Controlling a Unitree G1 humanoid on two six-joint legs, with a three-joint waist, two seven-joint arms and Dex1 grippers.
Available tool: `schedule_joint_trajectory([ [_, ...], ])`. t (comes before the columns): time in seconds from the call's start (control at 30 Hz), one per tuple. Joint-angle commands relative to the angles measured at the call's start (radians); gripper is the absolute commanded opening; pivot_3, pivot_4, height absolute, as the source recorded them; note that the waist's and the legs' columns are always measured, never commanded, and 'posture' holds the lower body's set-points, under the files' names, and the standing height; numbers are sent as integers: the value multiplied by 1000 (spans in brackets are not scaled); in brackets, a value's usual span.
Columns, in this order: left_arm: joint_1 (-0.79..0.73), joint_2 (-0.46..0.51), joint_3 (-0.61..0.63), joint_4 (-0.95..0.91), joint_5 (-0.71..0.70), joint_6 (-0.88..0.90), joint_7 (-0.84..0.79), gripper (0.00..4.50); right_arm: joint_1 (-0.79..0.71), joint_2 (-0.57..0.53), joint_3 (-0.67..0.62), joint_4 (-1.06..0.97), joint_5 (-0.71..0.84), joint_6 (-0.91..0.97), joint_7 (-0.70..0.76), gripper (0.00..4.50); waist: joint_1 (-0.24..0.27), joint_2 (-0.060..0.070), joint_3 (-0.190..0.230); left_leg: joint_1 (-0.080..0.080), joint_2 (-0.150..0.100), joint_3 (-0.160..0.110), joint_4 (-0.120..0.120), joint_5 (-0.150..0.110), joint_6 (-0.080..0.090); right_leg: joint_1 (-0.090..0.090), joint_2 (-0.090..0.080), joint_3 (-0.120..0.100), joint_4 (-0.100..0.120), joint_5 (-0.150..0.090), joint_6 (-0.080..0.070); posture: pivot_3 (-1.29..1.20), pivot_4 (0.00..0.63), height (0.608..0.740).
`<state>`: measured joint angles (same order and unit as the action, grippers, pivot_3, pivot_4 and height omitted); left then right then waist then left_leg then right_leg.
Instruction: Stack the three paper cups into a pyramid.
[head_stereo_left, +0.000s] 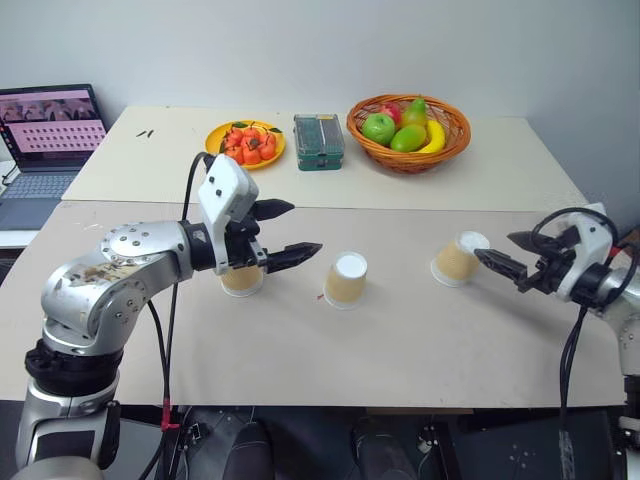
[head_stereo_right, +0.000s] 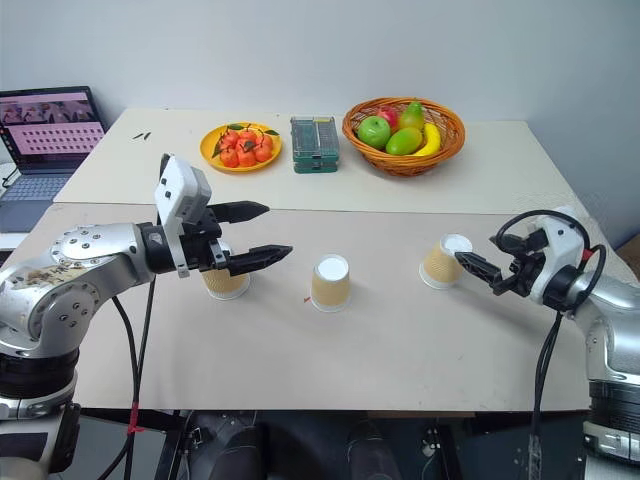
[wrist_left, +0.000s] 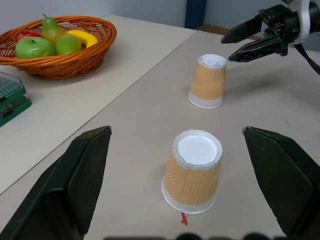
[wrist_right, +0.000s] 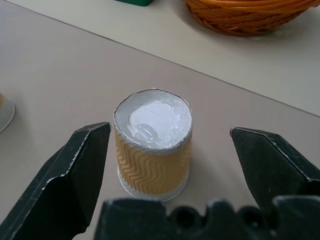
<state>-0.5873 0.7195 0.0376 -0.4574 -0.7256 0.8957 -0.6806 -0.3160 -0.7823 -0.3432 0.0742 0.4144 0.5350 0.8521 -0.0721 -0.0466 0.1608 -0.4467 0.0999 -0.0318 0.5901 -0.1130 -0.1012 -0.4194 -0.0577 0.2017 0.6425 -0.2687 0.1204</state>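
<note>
Tan ribbed tapered paper cups (head_stereo_left: 347, 279)

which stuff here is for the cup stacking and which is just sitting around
For the job: left cup, middle cup, right cup, all upside down, apart.

Lying about: fruit basket, orange plate of red fruit, green box, laptop.

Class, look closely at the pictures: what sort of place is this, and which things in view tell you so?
Probably an indoor lab or office set up for robot trials: plain tables pushed together, an open laptop to one side, and props such as a fruit basket and paper cups.
</note>
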Motion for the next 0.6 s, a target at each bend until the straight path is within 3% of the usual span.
schedule_joint_trajectory([
  [0.03, -21, 16, 18, -31, 7, -8, 2, 4500, -70, 3, 39, 75, -20, -72, 22, 4481, -2, 0, 0, 0, 0, 0, 0, 0, 0, 0, 0, 0, 0, 0, 0, 0, 150, 738],
  [0.47, 0, 38, 51, -73, -10, 15, 37, 4500, -209, 35, 143, 275, -70, -179, 62, 4481, 1, 0, 0, 0, 0, 0, -1, 0, 0, 0, 0, 0, 0, 0, 0, 0, 150, 738],
  [0.57, 1, 39, 54, -76, -13, 19, 41, 4500, -212, 36, 149, 284, -73, -184, 72, 3798, 2, 0, 0, 0, 0, 0, 0, 0, 0, 0, 0, 0, 0, 0, 0, 0, 150, 738],
  [0.6, 1, 39, 54, -77, -13, 20, 42, 4500, -211, 35, 151, 283, -75, -185, 73, 3348, 2, 0, 0, 0, 0, 0, -1, 0, 0, 0, 0, 0, 0, 0, 0, 0, 150, 738],
])
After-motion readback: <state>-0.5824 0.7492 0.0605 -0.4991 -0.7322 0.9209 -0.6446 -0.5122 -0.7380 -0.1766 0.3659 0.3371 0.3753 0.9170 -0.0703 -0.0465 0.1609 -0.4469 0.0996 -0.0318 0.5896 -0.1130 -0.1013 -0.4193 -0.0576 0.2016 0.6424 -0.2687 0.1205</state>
